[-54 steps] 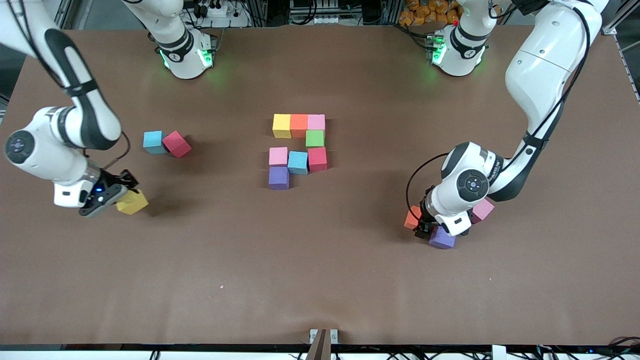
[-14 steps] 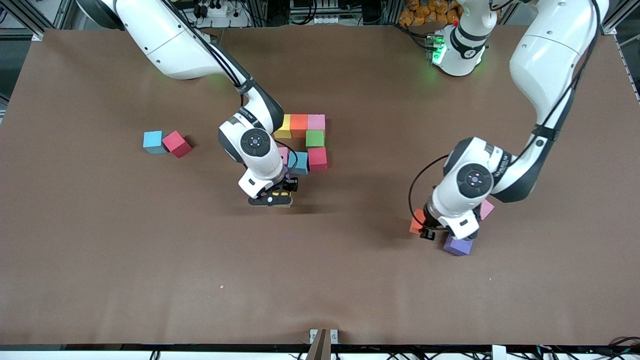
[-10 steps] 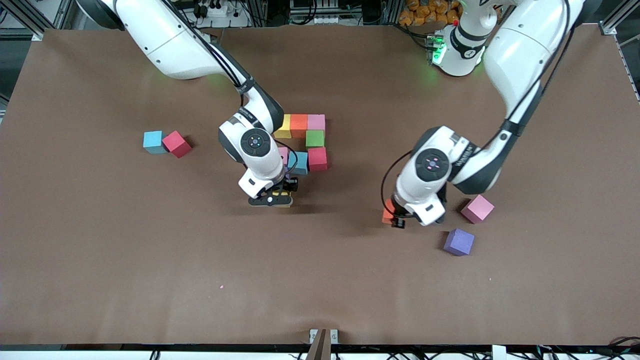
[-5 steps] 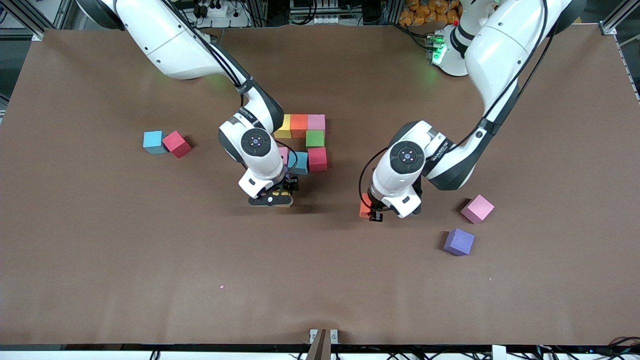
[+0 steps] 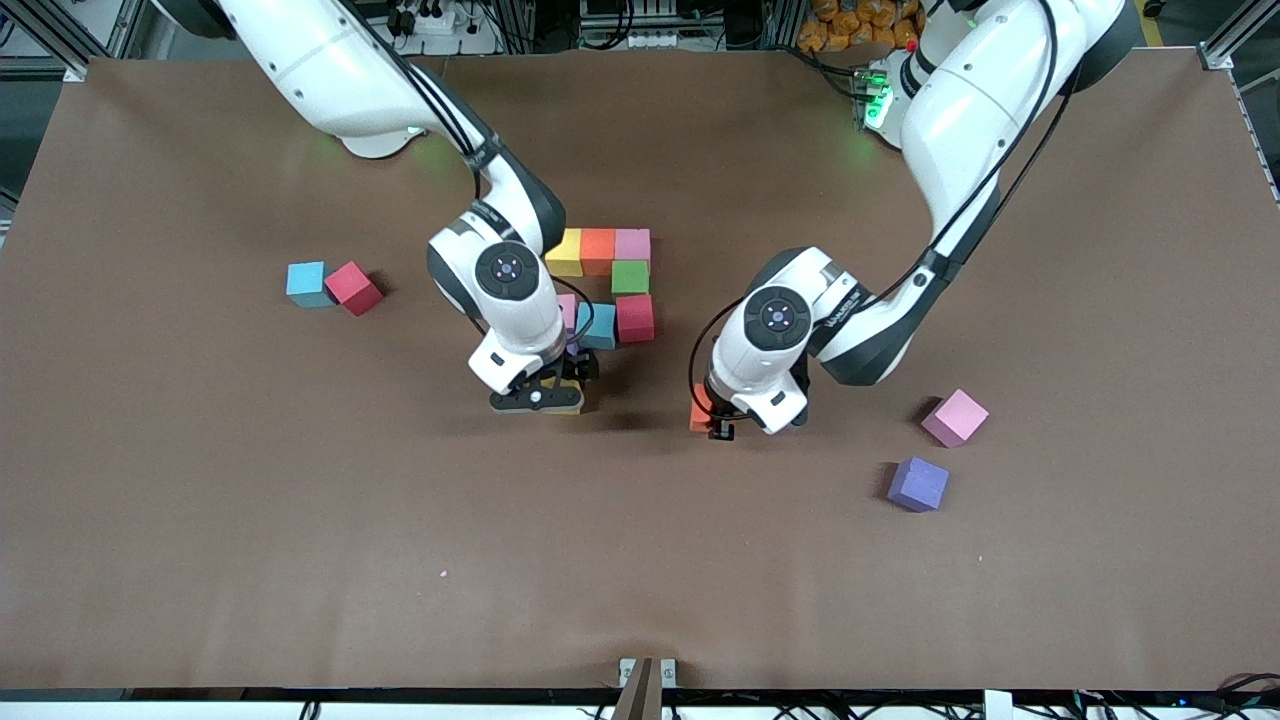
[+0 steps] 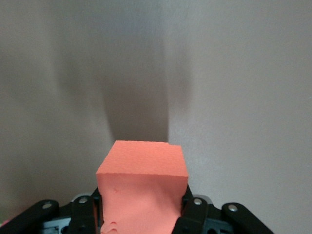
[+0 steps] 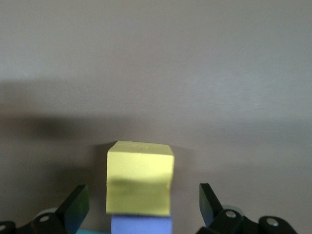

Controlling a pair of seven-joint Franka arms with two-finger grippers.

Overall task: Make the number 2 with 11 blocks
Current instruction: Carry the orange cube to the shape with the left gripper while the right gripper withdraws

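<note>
The brown table [image 5: 300, 520] carries the number 2 [image 5: 600, 290] at its middle, partly built: a yellow, orange and pink row farthest from the front camera, a green cube under the pink end, then a pink, light blue and red row, then a purple cube [image 7: 141, 225] on the right arm's end of that row. Touching the purple cube, on its side nearer the front camera, sits the yellow block [image 7: 140, 176] that starts the bottom row.

My right gripper [image 7: 141, 207] is already up above that yellow block with its fingers [image 7: 74, 204] spread wide and clear of the foam, so I judge the block released. My left gripper [image 6: 141, 207] is clenched on the orange block [image 6: 142, 183], held over bare table toward the left arm's end of the figure.

Two cubes are left to place. Next I should move my right gripper out of the way without nudging the yellow block, then set the orange block flush against it.

Spare cubes: a pink block [image 5: 955, 417] and a purple block [image 5: 918, 484] near the left arm's end, a blue block [image 5: 306, 284] touching a red block [image 5: 353, 288] near the right arm's.
</note>
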